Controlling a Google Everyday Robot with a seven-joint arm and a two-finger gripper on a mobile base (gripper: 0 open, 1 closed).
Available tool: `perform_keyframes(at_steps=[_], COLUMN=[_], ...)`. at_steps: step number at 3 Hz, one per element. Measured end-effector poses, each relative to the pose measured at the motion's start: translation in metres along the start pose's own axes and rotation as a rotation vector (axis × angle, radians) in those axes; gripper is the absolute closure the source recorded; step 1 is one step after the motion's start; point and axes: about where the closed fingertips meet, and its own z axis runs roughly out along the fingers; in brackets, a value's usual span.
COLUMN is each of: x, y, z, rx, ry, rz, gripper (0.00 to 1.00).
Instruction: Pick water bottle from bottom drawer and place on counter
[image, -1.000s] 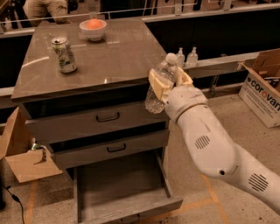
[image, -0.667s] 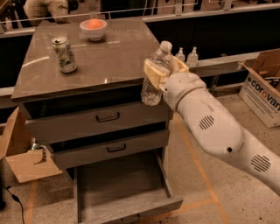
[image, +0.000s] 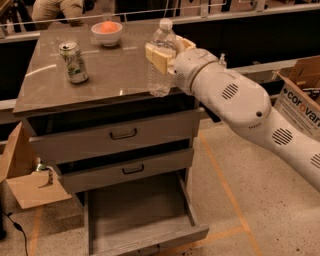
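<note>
At the far left we see an open brown cardboard box (image: 27, 182) on the speckled floor (image: 250, 200), just beside the cabinet; above it begins the broad, glossy grey-brown square bench (image: 100, 82) that tops the cabinet. Near the bench's left side stands a green-and-white soda can (image: 74, 62), upright; further back and a little to the right sits a small white bowl (image: 106, 34) holding something orange. Below the bench top we see two upper grey drawers with black handles (image: 122, 134); under them the bottom drawer (image: 135, 220), a wide shallow grey tray with a plain flat floor, is pulled well out towards us.

Moving right, the water bottle (image: 160, 82), small, clear, crinkled plastic with a white cap, is upright over the front right part of the bench, well apart from the can and the bowl; its base hangs in the air, showing across the bench's front edge. The gripper (image: 167, 51) is at the bottle's upper half; its cream-coloured fingers (image: 159, 59) are closed around the bottle, one across the near side. From there the bulky white arm (image: 240, 102) runs down to the right edge; behind it, at the far right, stands a cardboard box with blue lettering (image: 300, 102).
</note>
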Motion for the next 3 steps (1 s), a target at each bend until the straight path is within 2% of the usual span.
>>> perform_keyframes(at_steps=[3], x=[0.003], y=[-0.011], z=[0.08], rx=[0.117], ry=[0.003], rz=[-0.062], gripper=[1.0])
